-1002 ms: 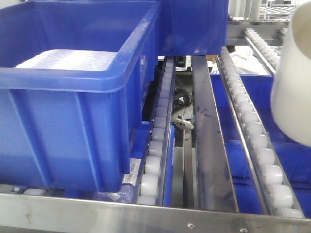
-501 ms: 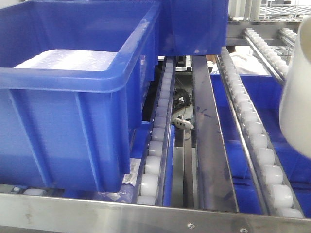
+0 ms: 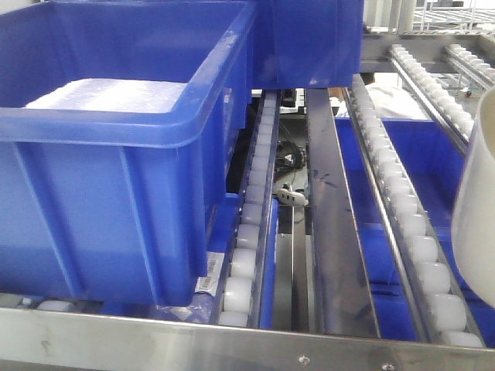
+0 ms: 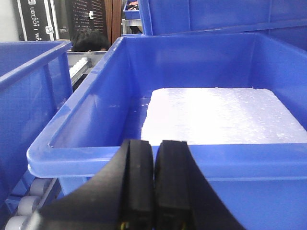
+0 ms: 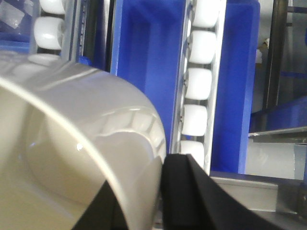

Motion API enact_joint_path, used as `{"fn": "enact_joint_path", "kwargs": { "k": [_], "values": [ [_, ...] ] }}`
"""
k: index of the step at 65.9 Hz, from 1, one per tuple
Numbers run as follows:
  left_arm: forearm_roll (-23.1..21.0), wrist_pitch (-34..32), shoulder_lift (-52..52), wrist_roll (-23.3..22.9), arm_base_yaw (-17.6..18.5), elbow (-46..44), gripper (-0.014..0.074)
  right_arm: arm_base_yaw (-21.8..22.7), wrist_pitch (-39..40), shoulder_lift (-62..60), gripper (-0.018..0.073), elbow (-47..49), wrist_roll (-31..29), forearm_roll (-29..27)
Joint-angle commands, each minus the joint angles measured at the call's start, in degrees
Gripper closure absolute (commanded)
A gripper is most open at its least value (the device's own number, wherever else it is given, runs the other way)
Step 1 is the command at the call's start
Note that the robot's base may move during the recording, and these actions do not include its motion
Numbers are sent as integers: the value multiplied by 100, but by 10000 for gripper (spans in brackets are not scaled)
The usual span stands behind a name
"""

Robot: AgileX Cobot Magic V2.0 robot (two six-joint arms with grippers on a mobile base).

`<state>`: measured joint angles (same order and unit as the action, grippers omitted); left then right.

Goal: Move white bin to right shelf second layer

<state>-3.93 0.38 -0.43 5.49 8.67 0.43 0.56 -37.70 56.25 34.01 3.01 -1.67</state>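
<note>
A: Over at the right edge of the front view, the glossy cream-white plastic bin [image 3: 478, 209] is showing only as a curved slab, cut off by the frame. It is sitting above the roller lanes of the steel-framed rack level [image 3: 402, 201], with their rows of small white rollers between grey rails.

B: And the right wrist view is giving the close look. The right gripper [image 5: 136, 201] is clamping the bin's rim [image 5: 86, 143]: one black finger [image 5: 192, 191] is pressing on the outside of the wall, the other is reaching inside the tub at the lower middle of the frame.

A: So that claw is nearly closed, with just the plastic wall between its pads. Behind the bin, roller lanes [image 5: 199, 81] are running up the frame, with blue plastic showing beneath them.

B: Whether the bin is touching those rollers, nobody can tell from here.

A: Now the left gripper [image 4: 154, 187]. Its two black pads are pressing flat together at the bottom centre of the left wrist view, and it is holding nothing.

B: It is pointing at the large blue rectangular plastic crate [image 4: 158, 163], which is carrying a white foam sheet [image 4: 220, 115] inside. The same crate [image 3: 116, 139] is filling the left half of the front view, resting on the rack.
</note>
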Motion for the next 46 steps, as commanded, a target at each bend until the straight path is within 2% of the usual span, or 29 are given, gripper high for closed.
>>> {"fn": "enact_joint_path", "kwargs": {
  "k": [1,13,26,46],
  "values": [
    [-29,-499,-76,-43,11,190,512,37,467,-65,536,95,-11,88],
    [-29,-499,-76,-43,11,190,512,68,637,-65,536,26,-11,125],
    [-29,-499,-76,-43,11,190,512,499,675,-65,536,26,14,118],
    [-29,-499,-76,-43,11,190,512,510,747,-57,536,7,50,-6]
  ]
}}
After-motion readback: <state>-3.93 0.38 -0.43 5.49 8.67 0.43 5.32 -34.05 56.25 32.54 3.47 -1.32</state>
